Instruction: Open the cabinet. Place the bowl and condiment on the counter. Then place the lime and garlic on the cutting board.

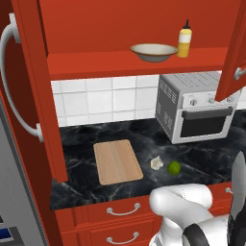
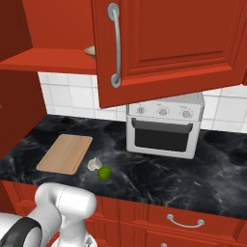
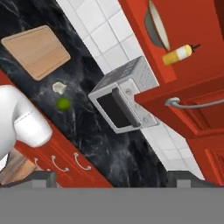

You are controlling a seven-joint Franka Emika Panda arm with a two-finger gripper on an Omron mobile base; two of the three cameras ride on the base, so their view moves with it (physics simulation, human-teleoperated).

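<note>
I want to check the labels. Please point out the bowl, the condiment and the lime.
bowl [image 1: 153, 51]: left base view, on its cream side, on the cabinet shelf.
condiment [image 1: 184, 42]: left base view, on its yellow body.
lime [image 2: 104, 173]: right base view, on the middle of the green fruit.

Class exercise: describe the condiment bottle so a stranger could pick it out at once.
Find the open red wall cabinet above the black counter. On its shelf, right of the wide cream bowl, stands the condiment bottle: small, upright, yellow-orange, with a dark pointed cap.
</note>
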